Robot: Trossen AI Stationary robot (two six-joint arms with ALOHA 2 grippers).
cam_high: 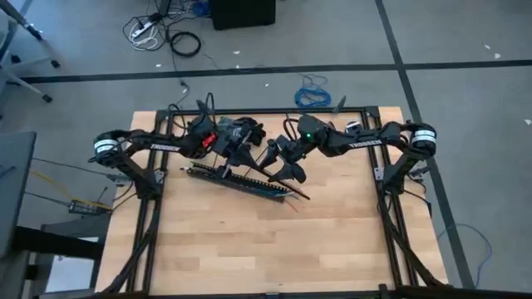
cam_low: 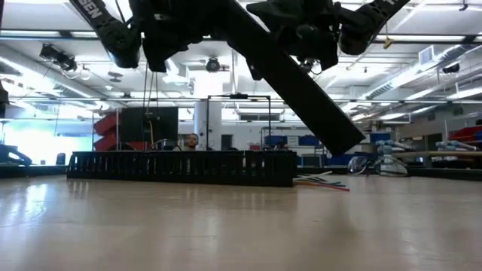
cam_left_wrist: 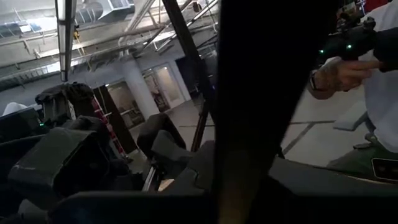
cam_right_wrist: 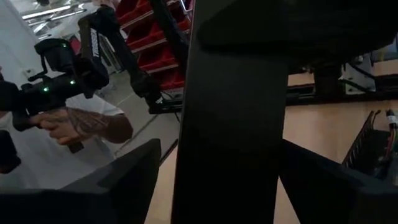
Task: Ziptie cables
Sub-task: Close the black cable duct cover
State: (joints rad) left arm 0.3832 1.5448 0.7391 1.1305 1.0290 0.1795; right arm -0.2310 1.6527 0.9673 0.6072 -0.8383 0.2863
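Seen from above, both hands, left hand and right hand, meet over black strips; grips unclear. Only the low view shows cables on the tabletop.

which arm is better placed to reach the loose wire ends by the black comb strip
Right, probably. In the high view the right pincer hangs nearer the thin coloured wires poking past the long black toothed strip. The left pincer sits toward the strip's other half.

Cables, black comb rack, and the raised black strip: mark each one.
cables (cam_low: 325,181): low view, the loose ends lying on the table beside the rack.
rack (cam_low: 181,167): low view, middle of its toothed side.
strip (cam_low: 301,90): low view, midway along its tilted length.
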